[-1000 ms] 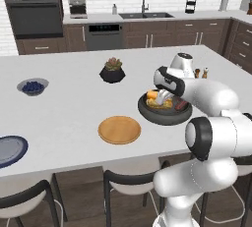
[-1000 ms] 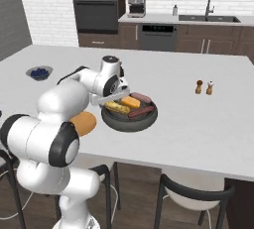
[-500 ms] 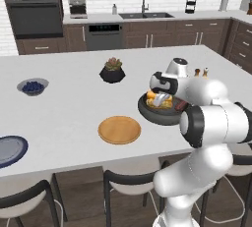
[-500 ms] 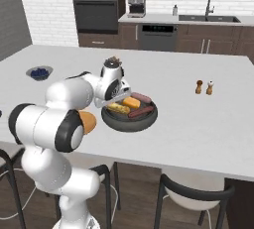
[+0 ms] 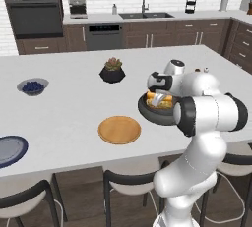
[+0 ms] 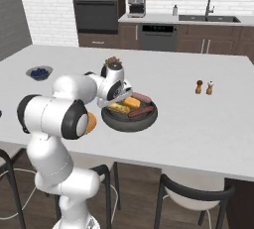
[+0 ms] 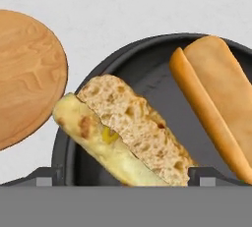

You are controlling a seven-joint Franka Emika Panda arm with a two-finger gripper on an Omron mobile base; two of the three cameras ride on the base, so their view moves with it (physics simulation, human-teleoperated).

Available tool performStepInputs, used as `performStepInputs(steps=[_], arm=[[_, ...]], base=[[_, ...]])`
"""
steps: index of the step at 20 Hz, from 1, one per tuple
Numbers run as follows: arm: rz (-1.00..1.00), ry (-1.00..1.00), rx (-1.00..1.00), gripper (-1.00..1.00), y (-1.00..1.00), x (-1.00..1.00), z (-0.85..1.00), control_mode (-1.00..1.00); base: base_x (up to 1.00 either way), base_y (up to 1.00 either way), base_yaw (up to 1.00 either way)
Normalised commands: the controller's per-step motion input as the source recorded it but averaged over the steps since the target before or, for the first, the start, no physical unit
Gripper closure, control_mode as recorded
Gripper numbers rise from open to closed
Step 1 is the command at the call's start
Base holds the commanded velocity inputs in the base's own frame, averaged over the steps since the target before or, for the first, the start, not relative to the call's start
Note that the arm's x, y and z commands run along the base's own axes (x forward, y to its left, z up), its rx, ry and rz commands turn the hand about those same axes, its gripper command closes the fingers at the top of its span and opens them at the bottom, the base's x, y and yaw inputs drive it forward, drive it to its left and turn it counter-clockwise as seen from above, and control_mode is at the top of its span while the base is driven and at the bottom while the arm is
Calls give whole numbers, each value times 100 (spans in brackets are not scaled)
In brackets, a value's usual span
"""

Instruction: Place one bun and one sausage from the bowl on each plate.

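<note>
Right now the gripper (image 7: 126,174), fingers spread wide, hangs low over a crusty bun (image 7: 130,123) in the dark bowl (image 7: 142,66), perhaps touching it.

Home kitchen, shown by a built-in wall oven (image 5: 33,17), sink with faucet (image 5: 144,10), dishwasher (image 5: 104,35), dark wood cabinets (image 5: 155,35), white brick backsplash (image 6: 47,15), and a white island counter (image 5: 69,113) with stools (image 5: 128,184).

The pincer (image 6: 120,100) hangs over the dark bowl (image 6: 130,122) holding 2 buns (image 6: 119,108) and 2 sausages (image 6: 141,111).
</note>
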Motion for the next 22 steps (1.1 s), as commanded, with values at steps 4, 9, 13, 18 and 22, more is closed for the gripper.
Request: performStepInputs(steps=[4, 9, 13, 18, 22], arm=[[3, 0, 0, -100, 0, 26, -13, -100], [3, 0, 0, -100, 0, 7, -20, -100], [0, 0, 0, -100, 0, 0, -6, -100], [0, 0, 0, -100, 0, 0, -7, -100], [0, 0, 0, -100, 0, 0, -8, -100]], base=[[0, 0, 0], [0, 0, 0], [0, 0, 0], [0, 0, 0], [0, 0, 0]])
